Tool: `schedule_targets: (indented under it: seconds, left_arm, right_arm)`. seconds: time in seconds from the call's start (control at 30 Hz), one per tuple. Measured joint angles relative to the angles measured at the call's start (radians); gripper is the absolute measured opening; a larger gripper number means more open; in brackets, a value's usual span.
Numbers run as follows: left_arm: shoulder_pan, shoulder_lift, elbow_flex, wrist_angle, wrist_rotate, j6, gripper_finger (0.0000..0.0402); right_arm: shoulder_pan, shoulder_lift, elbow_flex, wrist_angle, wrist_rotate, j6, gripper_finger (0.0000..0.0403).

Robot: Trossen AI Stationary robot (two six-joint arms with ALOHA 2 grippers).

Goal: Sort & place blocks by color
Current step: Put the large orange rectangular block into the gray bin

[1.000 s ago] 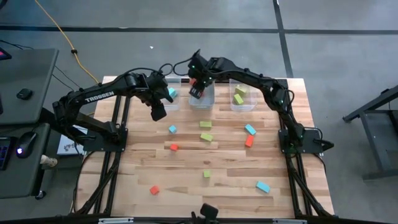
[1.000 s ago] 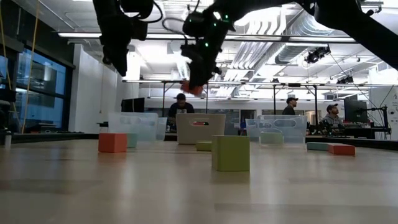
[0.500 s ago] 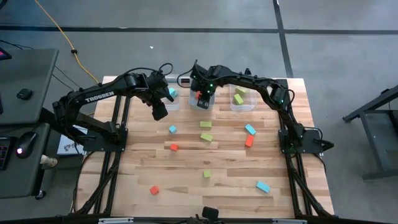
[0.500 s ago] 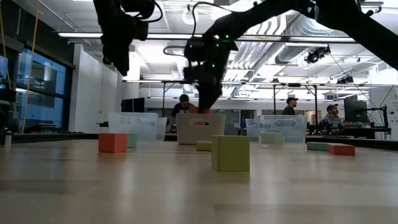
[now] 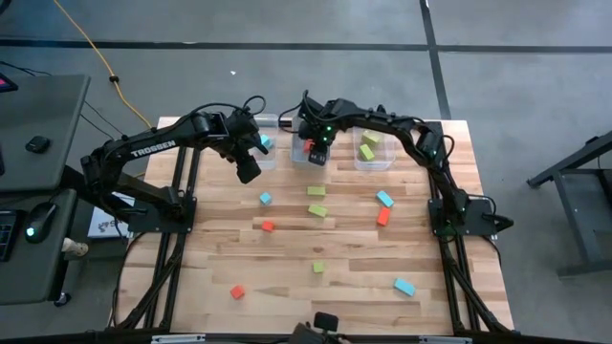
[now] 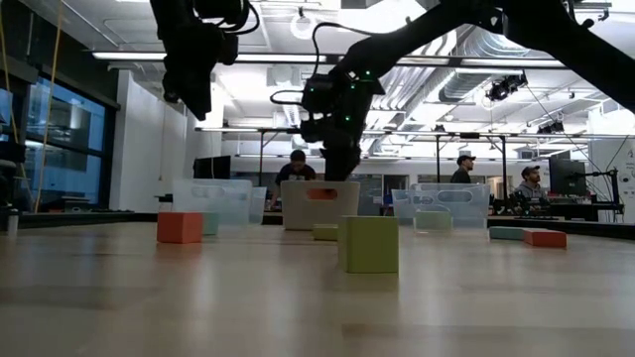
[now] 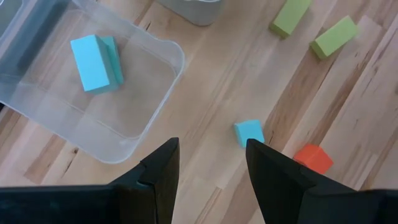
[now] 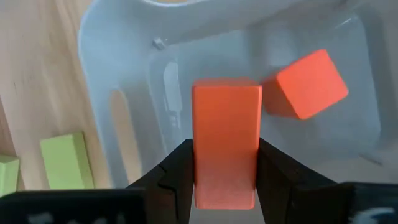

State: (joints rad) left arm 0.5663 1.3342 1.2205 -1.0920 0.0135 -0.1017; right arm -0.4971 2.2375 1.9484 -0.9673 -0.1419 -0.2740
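Jaws of the right gripper (image 8: 225,180) are clamped on a red-orange bar (image 8: 226,140), holding it just above the floor of the middle clear bin (image 8: 118,74), where a red-orange cube (image 8: 311,84) already lies close beside it. In the high view that gripper (image 5: 313,151) sits over the middle bin (image 5: 298,161) at the counter's (image 5: 287,277) far edge.

Over to the left, the left gripper (image 7: 208,165) hangs with its jaws apart and empty, above bare counter near the left bin (image 7: 155,106) holding light blue blocks (image 7: 96,62); a light blue cube (image 7: 249,132) lies just ahead of it.

Main risk, as I judge it: letting go from this height could drop the bar onto the cube, so it bounces or ends up leaning on the bin wall. Lifting out carelessly could also catch the rim and drag the light bin.
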Motion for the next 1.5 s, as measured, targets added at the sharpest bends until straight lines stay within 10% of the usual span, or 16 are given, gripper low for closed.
schedule_targets:
  seconds: [1.5]
  left_arm:
    - [0.0, 0.001, 0.0, 0.001, 0.0, 0.0, 0.0161]
  right_arm:
    - [0.0, 0.078, -0.001, 0.059, -0.017, 0.085, 0.0114]
